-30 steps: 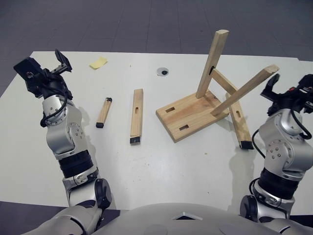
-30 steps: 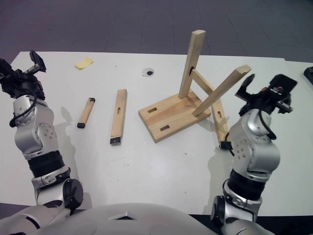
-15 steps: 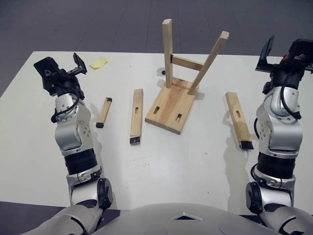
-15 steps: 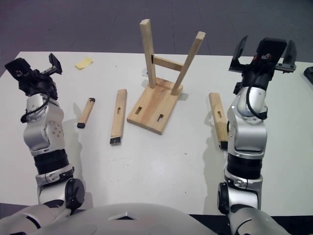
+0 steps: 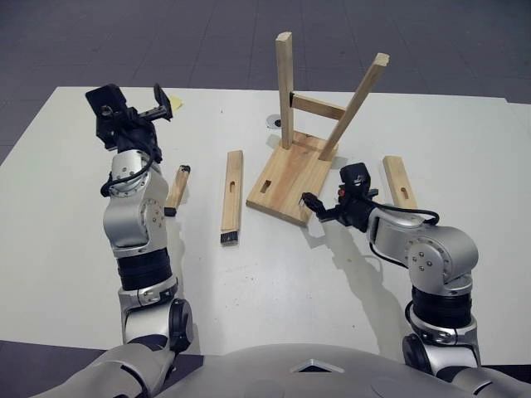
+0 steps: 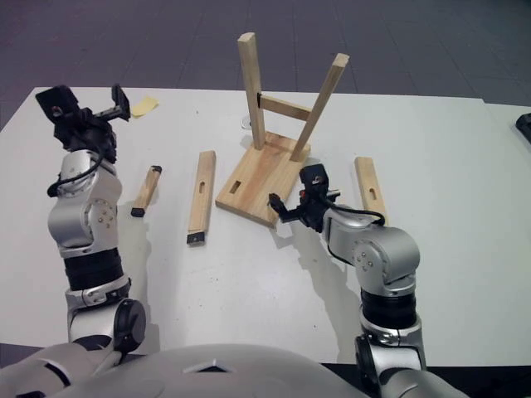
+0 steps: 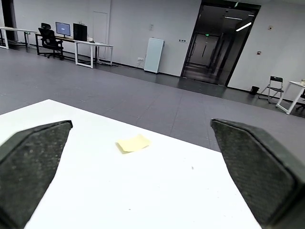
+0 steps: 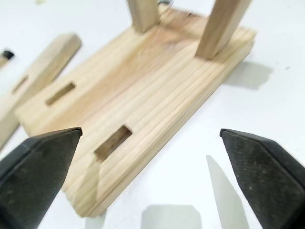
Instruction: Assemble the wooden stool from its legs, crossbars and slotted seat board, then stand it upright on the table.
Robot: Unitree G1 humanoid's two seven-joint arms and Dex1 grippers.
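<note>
The slotted seat board (image 5: 286, 182) lies flat mid-table with two legs (image 5: 284, 87) (image 5: 357, 104) standing in its far slots, joined by a crossbar (image 5: 318, 106). Its two near slots (image 8: 112, 141) are open holes. A loose leg (image 5: 233, 195) and a short crossbar (image 5: 176, 190) lie to its left, and another leg (image 5: 400, 181) lies to its right. My right gripper (image 5: 321, 204) is open, low at the board's near right corner, its fingertips (image 8: 40, 162) either side of that corner. My left gripper (image 5: 160, 104) is open, raised over the table's far left.
A yellow note (image 7: 133, 143) lies on the white table (image 5: 274, 282) beyond my left gripper. A round cable hole (image 5: 273, 122) sits just behind the stool's left leg. A dark object (image 6: 524, 123) rests at the far right edge.
My right arm has swung down from high on the right to the board's near corner. My left gripper moved inward. A second ago the board and its legs stood tipped further right.
</note>
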